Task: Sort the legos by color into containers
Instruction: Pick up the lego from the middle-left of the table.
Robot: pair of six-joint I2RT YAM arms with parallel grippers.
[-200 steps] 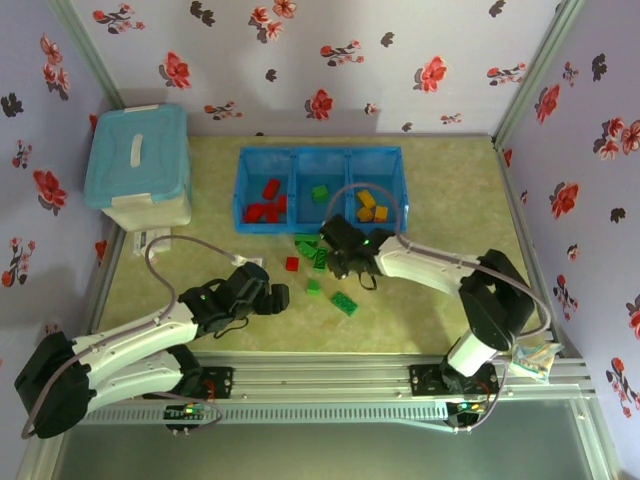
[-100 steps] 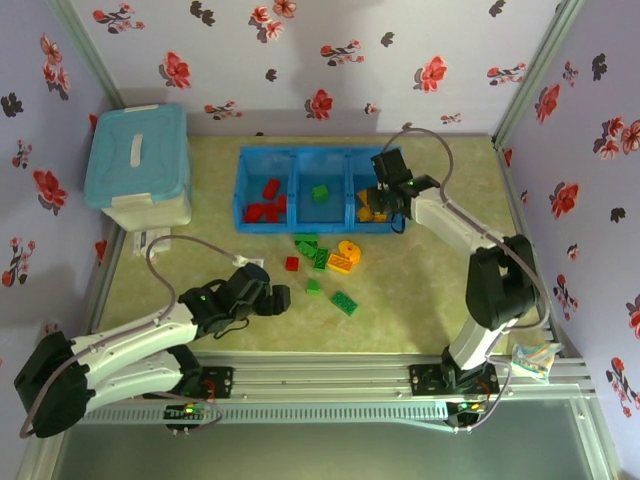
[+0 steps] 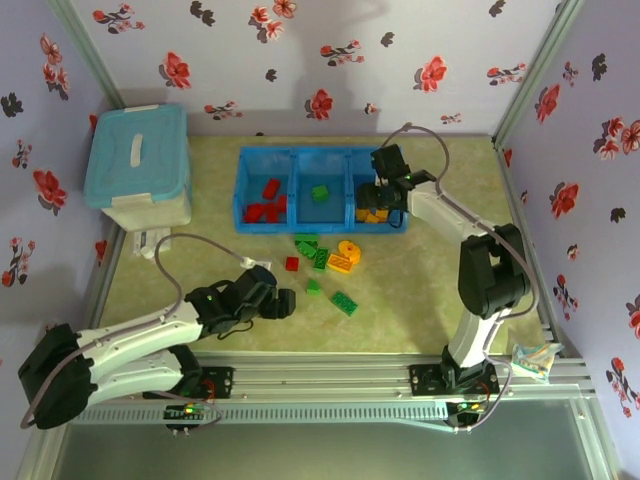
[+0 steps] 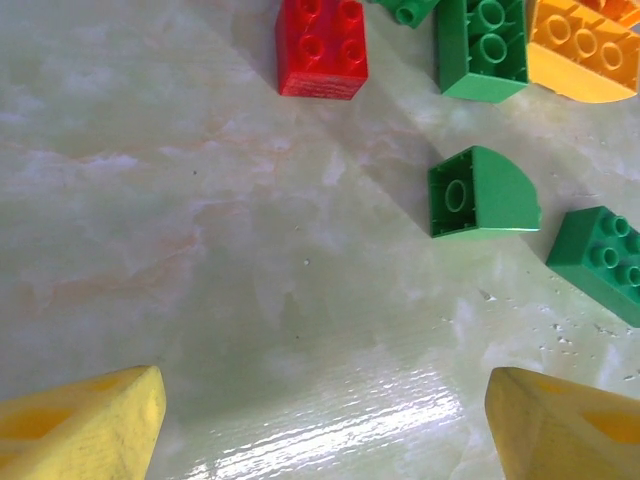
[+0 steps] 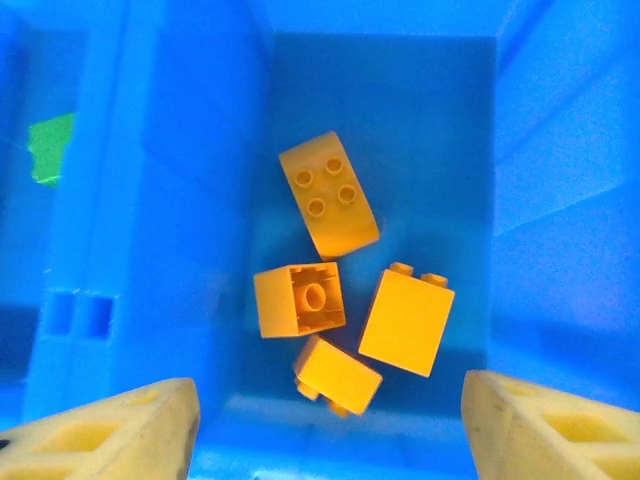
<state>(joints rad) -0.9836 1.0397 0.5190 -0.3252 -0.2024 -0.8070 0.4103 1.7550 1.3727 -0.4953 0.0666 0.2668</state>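
Looking down on a marbled green-beige table with a translucent blue rectangular plastic tray up at 12 o'clock, split into three square compartments. Also a pale blue lidded box at 10 o'clock, not part of the job.

Right gripper hovering over the 3 o'clock compartment, jaws spread wide, nothing between them. Left gripper low over bare table at 7 o'clock of the loose pile, also wide and empty.

Worth worrying about, probably: pinching two bricks at once out of that tight cluster mid-table, being packed so close. Could also shove a neighbour aside, or squirt the rounded green piece out sideways by closing off-centre on its curve. Letting go too high over the tray = possible bounce into the wrong section.

Sorted already: four orange-yellow plastic bricks in the 3 o'clock compartment, one flipped with its hollow underside up; one green brick in the middle; several red ones at 9 o'clock. Loose on the table: a small red studded brick, a few green ones, an orange-yellow arch piece. Glossy, hard, tiny next to a compartment.
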